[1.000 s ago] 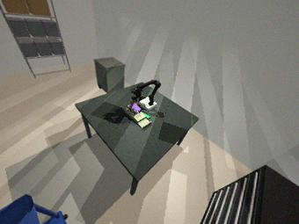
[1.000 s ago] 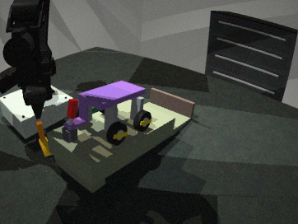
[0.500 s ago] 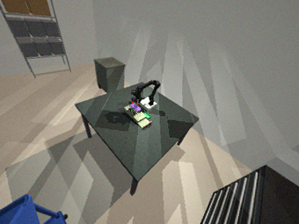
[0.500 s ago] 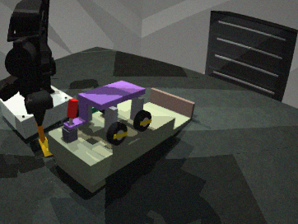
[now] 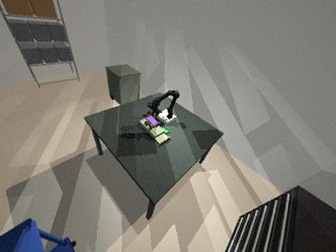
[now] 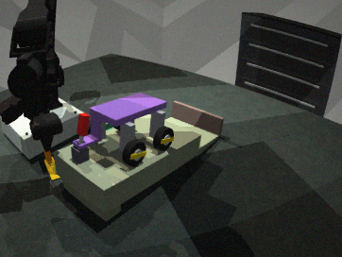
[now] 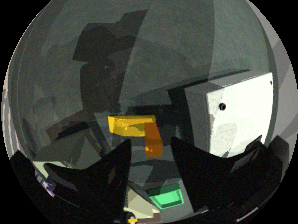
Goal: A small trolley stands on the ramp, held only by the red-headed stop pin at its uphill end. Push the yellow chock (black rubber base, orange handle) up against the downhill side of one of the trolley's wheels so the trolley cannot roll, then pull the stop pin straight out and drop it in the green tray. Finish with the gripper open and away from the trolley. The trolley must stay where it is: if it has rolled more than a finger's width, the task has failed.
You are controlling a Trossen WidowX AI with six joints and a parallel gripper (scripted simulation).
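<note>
The black gripper (image 5: 151, 112) (image 6: 46, 149) (image 7: 150, 141) — jaws roughly half open, gripping nothing — hovers by the blocky orange handle (image 6: 48, 157) (image 7: 154, 145).

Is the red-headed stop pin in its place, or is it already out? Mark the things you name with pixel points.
In: the red head (image 6: 83, 125) stands upright above the purple tongue.

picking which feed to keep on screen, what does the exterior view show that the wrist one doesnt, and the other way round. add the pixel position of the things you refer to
Only exterior: the red-headed stop pin (image 6: 83, 125) upright at the trolley's uphill end, and the dark drawer cabinet (image 6: 288, 61) behind.

Only wrist: the green tray's open inside (image 7: 169, 198).

Both: the yellow chock (image 6: 53, 170) (image 7: 131, 127) with its orange handle (image 6: 47, 156) (image 7: 154, 140), and the ramp (image 6: 85, 184) (image 7: 70, 147).
</note>
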